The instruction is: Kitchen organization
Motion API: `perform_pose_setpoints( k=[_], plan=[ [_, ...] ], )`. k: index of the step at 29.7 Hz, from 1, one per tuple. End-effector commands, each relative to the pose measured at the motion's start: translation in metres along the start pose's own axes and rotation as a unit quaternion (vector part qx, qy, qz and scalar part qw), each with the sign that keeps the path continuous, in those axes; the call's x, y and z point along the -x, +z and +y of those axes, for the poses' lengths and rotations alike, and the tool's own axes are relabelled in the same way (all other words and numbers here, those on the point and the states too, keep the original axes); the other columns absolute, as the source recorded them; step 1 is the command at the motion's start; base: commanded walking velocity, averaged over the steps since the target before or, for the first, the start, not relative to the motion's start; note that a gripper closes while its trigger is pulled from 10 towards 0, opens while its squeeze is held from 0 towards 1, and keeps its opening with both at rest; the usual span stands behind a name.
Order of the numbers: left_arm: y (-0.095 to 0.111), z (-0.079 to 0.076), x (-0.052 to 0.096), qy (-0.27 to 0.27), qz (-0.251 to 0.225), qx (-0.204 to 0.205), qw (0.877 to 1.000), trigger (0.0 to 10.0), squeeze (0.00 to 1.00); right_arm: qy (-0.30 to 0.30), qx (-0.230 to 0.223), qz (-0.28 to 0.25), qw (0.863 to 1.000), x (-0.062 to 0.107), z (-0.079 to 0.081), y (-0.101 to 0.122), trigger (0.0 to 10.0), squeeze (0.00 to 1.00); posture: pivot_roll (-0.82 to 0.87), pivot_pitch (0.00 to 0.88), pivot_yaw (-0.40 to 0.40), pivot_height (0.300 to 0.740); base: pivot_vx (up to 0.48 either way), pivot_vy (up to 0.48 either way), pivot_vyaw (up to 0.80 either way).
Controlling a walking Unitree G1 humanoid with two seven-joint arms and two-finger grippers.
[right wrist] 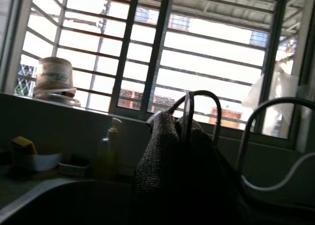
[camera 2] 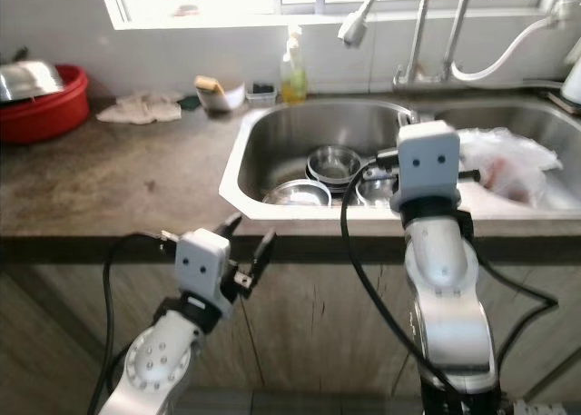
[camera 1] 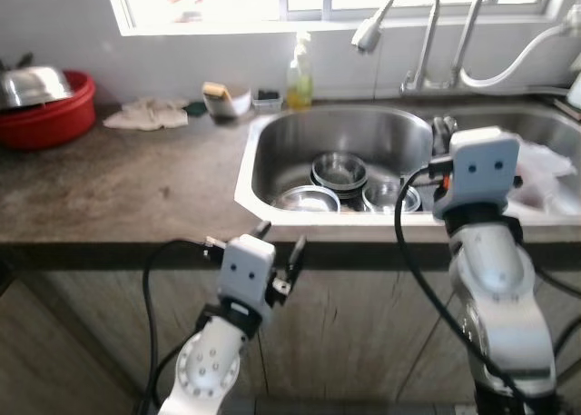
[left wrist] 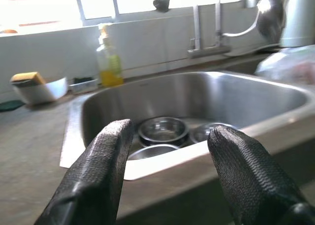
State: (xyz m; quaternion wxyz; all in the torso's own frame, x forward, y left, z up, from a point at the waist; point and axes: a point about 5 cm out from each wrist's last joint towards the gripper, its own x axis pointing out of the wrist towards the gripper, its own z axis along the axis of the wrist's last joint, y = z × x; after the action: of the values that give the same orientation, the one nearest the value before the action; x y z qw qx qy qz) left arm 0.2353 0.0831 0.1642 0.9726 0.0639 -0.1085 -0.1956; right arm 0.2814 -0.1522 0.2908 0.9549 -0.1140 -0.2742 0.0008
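— Bowls [camera 1: 339,172] sit stacked in the sink [camera 1: 272,147], a few of them, steel, with nothing lifted out yet. Looks like barely a start on the tidying.

— Where are the arms?

— Left gripper [camera 1: 280,253] hangs level with the counter [camera 1: 118,188] edge, in front of the sink, fingers [left wrist: 101,166] spread apart and empty. Right gripper [right wrist: 184,156] is raised over the sink's near rim; its fingers look pressed together, holding a thin metal utensil.

— Anything else to sort?

— Probably. A rag [camera 1: 145,113], a sponge tub [camera 1: 225,99] and a soap bottle [camera 1: 300,74] line the back of the counter, a red basin [camera 1: 45,106] stands at far left, and a plastic bag [camera 2: 508,161] lies in the second sink. All of it seems untouched, so nearly everything is left.
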Motion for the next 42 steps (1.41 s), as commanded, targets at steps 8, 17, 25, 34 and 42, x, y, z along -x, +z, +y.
perform_pose_setpoints(
  k=[8, 17, 25, 34, 42],
  plan=[
    [-0.002, 0.009, 0.000, 0.027, 0.010, -0.001, 1.000, 10.0, 0.00, 0.043, -0.026, 0.043, 0.998, -0.028, 0.007, -0.013, 10.0, 0.00, 0.15, 0.079, -0.034, 0.740, 0.388, 0.000, 0.00],
    [-0.003, 0.010, 0.000, 0.035, 0.014, -0.001, 0.999, 10.0, 0.00, 0.041, -0.027, 0.103, 0.993, -0.056, 0.005, -0.029, 10.0, 0.00, 0.15, 0.089, -0.035, 0.740, 0.000, 0.000, 0.00],
    [0.001, 0.003, 0.003, 0.029, 0.011, 0.008, 0.999, 10.0, 0.00, 0.029, -0.041, 0.180, 0.982, -0.081, -0.006, -0.058, 10.0, 0.00, 0.16, 0.117, -0.045, 0.740, 0.000, 0.000, 0.00],
    [0.004, 0.002, 0.011, 0.025, 0.016, 0.009, 1.000, 10.0, 0.00, 0.033, 0.019, 0.285, 0.958, -0.087, -0.014, -0.099, 10.0, 0.00, 0.19, 0.143, -0.057, 0.740, 0.000, 0.000, 0.00],
    [0.005, -0.002, 0.019, 0.024, 0.027, 0.015, 0.999, 10.0, 0.00, 0.030, 0.038, 0.356, 0.933, -0.070, -0.017, -0.132, 10.0, 0.00, 0.20, 0.171, -0.056, 0.740, 0.000, 0.000, 0.00]
  ],
)
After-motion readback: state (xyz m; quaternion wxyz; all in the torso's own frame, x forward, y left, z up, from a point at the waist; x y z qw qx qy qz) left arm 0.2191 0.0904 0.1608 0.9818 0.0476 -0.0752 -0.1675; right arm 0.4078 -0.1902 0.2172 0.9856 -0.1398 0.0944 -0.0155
